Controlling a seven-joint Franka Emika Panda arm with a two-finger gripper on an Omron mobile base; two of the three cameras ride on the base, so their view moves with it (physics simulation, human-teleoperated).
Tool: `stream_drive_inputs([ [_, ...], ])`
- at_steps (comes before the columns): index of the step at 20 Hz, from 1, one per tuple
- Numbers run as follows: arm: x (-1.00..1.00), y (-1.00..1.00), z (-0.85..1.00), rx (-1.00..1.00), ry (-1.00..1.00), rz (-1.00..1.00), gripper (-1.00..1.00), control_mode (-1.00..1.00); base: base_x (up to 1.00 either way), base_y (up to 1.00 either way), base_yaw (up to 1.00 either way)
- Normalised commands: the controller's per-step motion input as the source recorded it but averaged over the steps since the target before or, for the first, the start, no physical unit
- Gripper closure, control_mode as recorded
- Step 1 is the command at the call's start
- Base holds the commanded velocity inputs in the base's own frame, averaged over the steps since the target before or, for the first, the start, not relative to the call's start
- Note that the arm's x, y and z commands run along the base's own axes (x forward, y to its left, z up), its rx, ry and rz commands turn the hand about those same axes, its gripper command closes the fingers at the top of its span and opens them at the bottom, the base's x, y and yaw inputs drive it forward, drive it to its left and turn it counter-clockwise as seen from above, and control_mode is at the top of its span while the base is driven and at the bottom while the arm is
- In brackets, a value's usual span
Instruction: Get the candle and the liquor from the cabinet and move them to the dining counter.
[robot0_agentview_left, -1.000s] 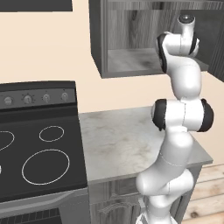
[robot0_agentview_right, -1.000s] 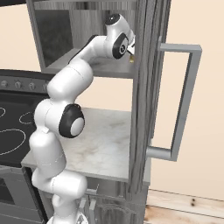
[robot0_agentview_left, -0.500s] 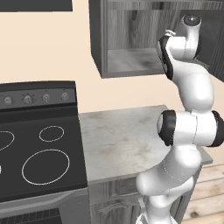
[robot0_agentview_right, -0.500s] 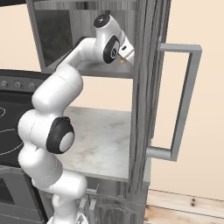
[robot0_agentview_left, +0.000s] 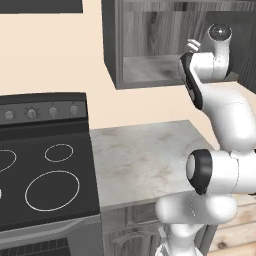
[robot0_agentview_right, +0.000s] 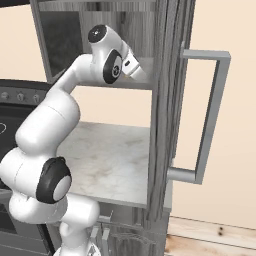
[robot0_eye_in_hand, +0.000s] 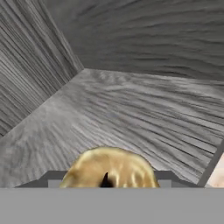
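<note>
Two base views behind the arm, both facing the cabinet (robot0_agentview_left: 150, 45), hand view close inside it

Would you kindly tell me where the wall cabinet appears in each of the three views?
Left base view: cabinet along the top, centre to right.
Right base view: top centre, door edge-on, bar handle at right.
Hand view: its grey wood-grain inside.
Shared landmark: cabinet floor.

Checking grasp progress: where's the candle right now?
Hand view: the candle sits bottom centre, close to the camera, held between the gripper's fingers.
</note>
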Motion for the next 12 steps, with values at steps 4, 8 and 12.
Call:
stream_drive_inputs([
  [4, -0.56, 0.14, 0.23, 0.00, 0.00, 0.07, 1.00, -1.00, 0.00, 0.00, 0.00],
  [8, -0.61, 0.25, 0.16, -0.01, 0.00, 0.09, 1.00, -1.00, 0.00, 0.00, 0.00],
  [12, -0.62, 0.33, -0.02, -0.06, -0.01, 0.14, 1.00, -1.00, 0.00, 0.00, 0.00],
])
